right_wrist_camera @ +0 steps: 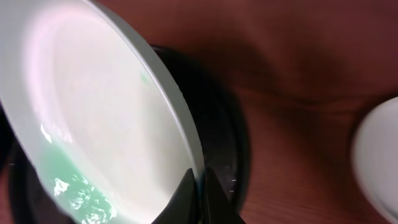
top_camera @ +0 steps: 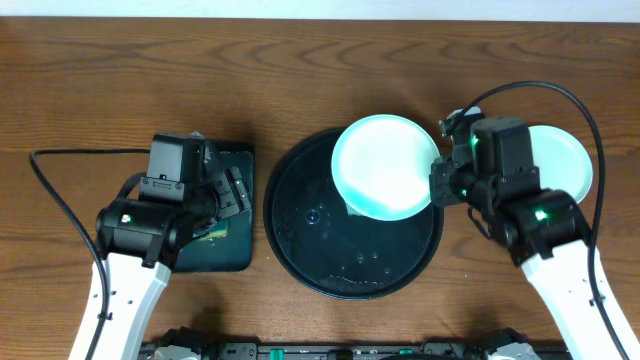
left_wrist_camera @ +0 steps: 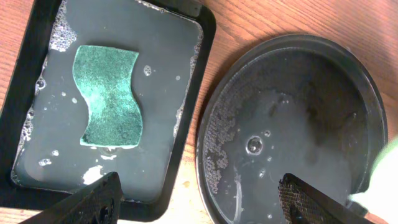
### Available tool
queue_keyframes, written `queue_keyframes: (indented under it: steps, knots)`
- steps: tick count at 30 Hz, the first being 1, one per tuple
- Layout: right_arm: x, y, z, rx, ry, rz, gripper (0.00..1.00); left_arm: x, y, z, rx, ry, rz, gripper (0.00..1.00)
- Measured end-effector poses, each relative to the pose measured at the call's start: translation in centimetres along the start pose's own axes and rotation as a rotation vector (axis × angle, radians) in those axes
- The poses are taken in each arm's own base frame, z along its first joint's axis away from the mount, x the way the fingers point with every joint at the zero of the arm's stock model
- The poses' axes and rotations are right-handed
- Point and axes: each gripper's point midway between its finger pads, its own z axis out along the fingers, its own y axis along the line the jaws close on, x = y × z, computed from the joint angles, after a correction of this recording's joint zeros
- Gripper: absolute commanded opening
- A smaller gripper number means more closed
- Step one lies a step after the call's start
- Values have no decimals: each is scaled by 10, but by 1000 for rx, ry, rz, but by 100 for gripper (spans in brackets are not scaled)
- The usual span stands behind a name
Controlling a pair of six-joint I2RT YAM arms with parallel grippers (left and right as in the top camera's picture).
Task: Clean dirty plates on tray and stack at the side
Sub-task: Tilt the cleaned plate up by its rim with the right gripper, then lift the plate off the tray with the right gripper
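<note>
My right gripper (top_camera: 437, 183) is shut on the rim of a pale mint-green plate (top_camera: 385, 167) and holds it tilted above the right part of the round black tray (top_camera: 300, 240). The right wrist view shows the fingers (right_wrist_camera: 200, 186) pinching the wet plate's edge (right_wrist_camera: 112, 106). Another plate (top_camera: 565, 160) lies on the wood to the right, partly hidden by my right arm; it also shows in the right wrist view (right_wrist_camera: 379, 162). The tray (left_wrist_camera: 298, 124) is wet with no plate lying on it. My left gripper (left_wrist_camera: 199, 202) is open and empty, above the right part of the rectangular dark tray. A third plate is not visible.
A rectangular dark tray (left_wrist_camera: 180, 134) with soapy water holds a green sponge (left_wrist_camera: 109, 96) left of the round tray. It shows in the overhead view (top_camera: 235, 255) under my left arm. Brown wood tabletop (top_camera: 320, 70) lies behind.
</note>
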Motion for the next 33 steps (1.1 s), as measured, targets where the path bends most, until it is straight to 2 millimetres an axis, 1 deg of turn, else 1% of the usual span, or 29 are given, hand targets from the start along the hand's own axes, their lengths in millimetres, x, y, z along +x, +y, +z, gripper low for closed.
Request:
queue_keyframes:
  steps: [2,4,8,15,20,23,27,30,33]
  knots:
    - [-1,0,-8,56,-27,-46,2,0,0,2,-3,6,0,81]
    - [-1,0,-12,93,-34,-71,2,0,0,2,-4,7,-1,81]
    - [1,-3,-15,193,-40,-132,2,0,0,2,-5,8,-1,81]
    - [-5,-13,-22,395,-75,-234,1,0,0,2,-5,8,-1,81]
    - [-9,-13,-25,532,-79,-384,1,0,0,2,-5,8,-1,81]
    - [-14,-10,-29,619,-84,-495,1,0,0,2,-5,8,-1,81]
    - [-24,-3,-38,762,-98,-663,1,0,0,2,-5,8,-1,81]
    - [-34,8,-45,860,-121,-769,1,0,0,2,-5,9,-1,82]
    - [-44,19,-54,940,-159,-831,1,0,0,2,-5,8,-1,82]
